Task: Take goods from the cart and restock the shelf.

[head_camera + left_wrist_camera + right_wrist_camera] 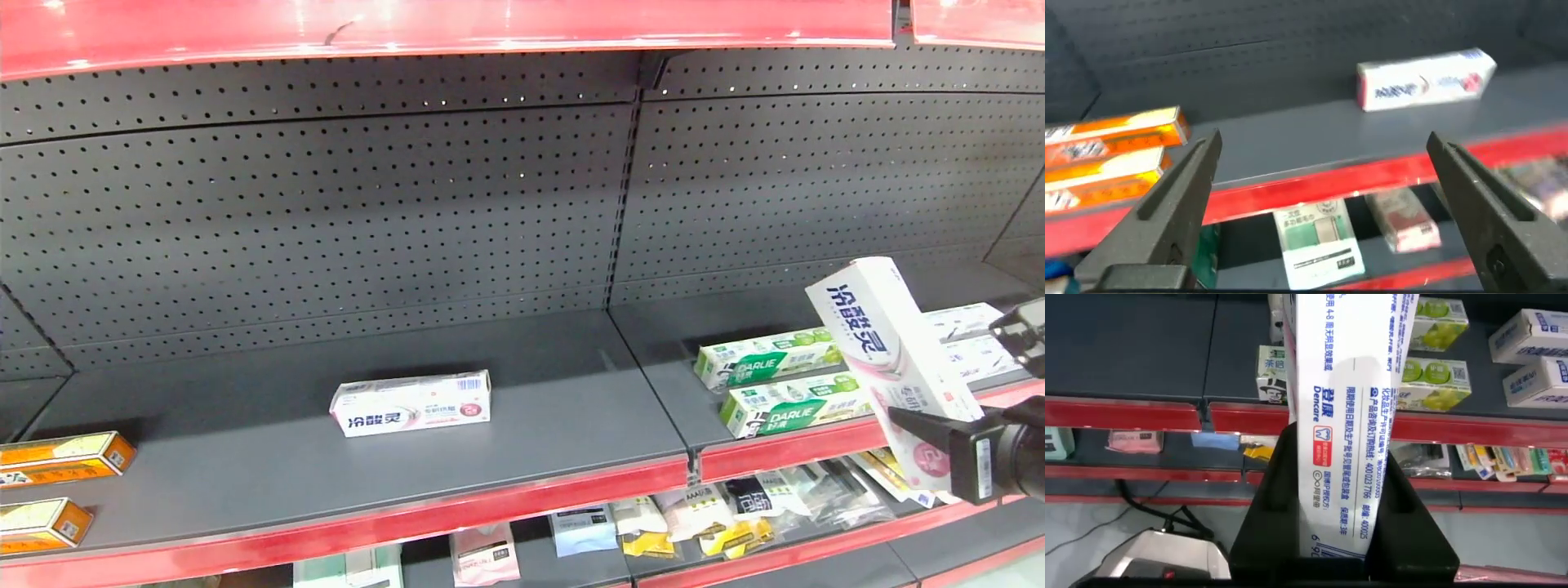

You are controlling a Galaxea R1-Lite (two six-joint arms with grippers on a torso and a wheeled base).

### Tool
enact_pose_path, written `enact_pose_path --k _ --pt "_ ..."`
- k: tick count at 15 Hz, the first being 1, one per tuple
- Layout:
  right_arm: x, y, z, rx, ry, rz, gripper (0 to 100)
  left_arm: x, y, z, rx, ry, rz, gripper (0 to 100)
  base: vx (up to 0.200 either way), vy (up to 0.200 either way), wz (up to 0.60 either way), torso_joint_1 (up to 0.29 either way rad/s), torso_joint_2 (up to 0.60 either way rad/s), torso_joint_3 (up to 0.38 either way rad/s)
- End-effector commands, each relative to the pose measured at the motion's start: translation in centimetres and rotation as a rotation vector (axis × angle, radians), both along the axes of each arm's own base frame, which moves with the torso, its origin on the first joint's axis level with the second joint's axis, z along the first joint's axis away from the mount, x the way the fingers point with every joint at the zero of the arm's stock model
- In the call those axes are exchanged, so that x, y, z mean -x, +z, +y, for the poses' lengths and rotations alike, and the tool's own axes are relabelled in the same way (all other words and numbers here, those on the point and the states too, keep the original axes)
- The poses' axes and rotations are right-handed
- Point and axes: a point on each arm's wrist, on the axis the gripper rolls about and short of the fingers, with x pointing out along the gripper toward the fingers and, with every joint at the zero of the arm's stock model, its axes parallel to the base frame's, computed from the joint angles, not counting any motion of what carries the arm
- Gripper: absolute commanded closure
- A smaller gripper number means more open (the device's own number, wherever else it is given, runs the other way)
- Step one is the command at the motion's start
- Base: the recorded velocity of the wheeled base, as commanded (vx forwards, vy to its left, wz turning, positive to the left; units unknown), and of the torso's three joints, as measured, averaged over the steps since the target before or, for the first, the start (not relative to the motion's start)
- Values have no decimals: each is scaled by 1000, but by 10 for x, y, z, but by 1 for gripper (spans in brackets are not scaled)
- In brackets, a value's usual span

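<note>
Toothpaste box [886, 351] clamped in right claw [1339, 469], fine print facing its wrist view; left claw [1323, 143] wide, empty.

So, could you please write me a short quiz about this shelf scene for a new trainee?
1. True or false: the right hand holds a white toothpaste box.
2. How many green boxes lie on the shelf?
3. The left hand is: A) open, B) shut on an orange box.

Key: 1 true; 2 two; 3 A.
</note>
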Motion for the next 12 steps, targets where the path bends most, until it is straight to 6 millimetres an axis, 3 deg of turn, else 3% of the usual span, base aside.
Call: enact_pose_path --k 1,7,8,9,10,12 --pt "34 0 -4 -2 12 -86 100 -3 1 0 -15 -39 42 0 0 0 0 0 0 0" --pt "78 1 -9 -27 29 -249 100 -3 1 0 -10 -32 31 0 0 0 0 0 0 0" --pt "82 1 -9 -31 33 -267 100 -2 23 0 0 -29 -3 0 0 0 0 0 0 0" --pt "87 1 -10 -30 28 -284 100 -17 80 0 74 -26 38 0 0 0 0 0 0 0" --pt "90 -2 -11 -25 23 -289 100 -32 101 -1 164 -22 76 0 0 0 0 0 0 0" --pt "98 -12 -13 -5 -11 -286 100 -65 106 -1 119 34 196 0 0 0 0 0 0 0"
